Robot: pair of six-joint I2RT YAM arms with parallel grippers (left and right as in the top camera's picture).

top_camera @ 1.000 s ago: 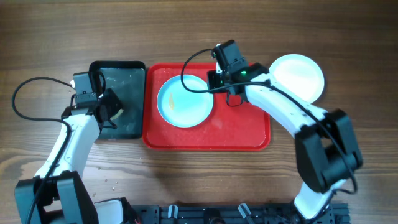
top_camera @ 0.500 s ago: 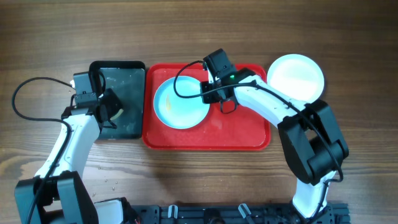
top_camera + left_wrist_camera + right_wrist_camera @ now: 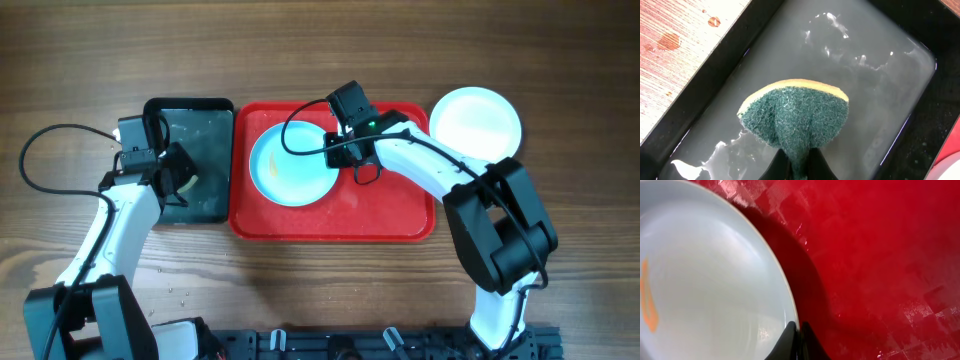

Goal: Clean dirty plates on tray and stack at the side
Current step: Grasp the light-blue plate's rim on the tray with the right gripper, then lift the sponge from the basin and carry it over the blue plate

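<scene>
Your right claw (image 3: pixel 798 341) is clenched on the rim of the smeared plate (image 3: pixel 705 275) that spreads ahead-left of it on the tray (image 3: pixel 880 255) — a steadying step, I'd judge — so next bring over the left claw (image 3: pixel 796 169), which pinches the sponge (image 3: pixel 795 120), to scrub.

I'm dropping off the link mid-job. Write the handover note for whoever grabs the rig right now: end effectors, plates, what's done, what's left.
Left end effector: shut on the green sponge, held over the wet black tray.
Right end effector: shut on the right rim of the turquoise plate, which is on the red tray.
Plates: the turquoise one carries an orange-yellow smear. A white plate sits on the table right of the red tray and looks clean.
Done: white plate apparently set aside.
Left: wipe the turquoise plate with the sponge, then stack it on the white one. No third plate shows.
</scene>
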